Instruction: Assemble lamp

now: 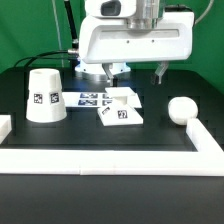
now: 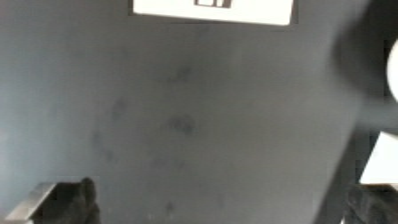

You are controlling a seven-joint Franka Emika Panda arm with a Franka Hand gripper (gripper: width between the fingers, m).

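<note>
The white cone shade (image 1: 44, 95) stands at the exterior view's left with a tag on its side. The flat square base (image 1: 120, 113) lies mid-table, tag up; its edge also shows in the wrist view (image 2: 217, 8). The ball-like bulb (image 1: 181, 109) rests at the exterior view's right. A rounded white edge in the wrist view (image 2: 390, 60) looks like the bulb. My gripper (image 1: 137, 72) hangs above the table in front of the base, open wide and empty. In the wrist view the gripper (image 2: 221, 205) has only bare black table between its fingertips (image 2: 68, 203).
The marker board (image 1: 92, 98) lies just behind the base. A white raised border runs along the table's front (image 1: 100, 158) and along its left side (image 1: 5, 125). The big white arm body fills the top of the exterior view.
</note>
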